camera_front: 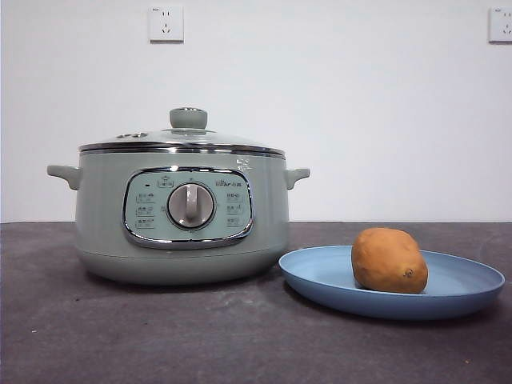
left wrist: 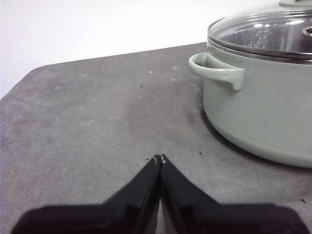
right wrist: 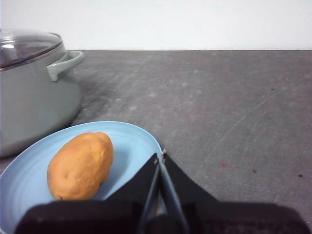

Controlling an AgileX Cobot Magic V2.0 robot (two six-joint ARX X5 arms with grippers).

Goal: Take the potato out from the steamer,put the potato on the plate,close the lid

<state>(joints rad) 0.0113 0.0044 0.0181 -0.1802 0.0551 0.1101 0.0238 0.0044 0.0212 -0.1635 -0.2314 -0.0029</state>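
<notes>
**Potato plated, lid on**

The potato (camera_front: 389,260) lies on the plate (camera_front: 464,290) just beside the steamer (camera_front: 182,232), whose lid (camera_front: 182,141) sits closed. Both the left tool (left wrist: 159,159) and right tool (right wrist: 160,154) are closed, empty. Best keep both clear; nothing seems left to do.
</notes>
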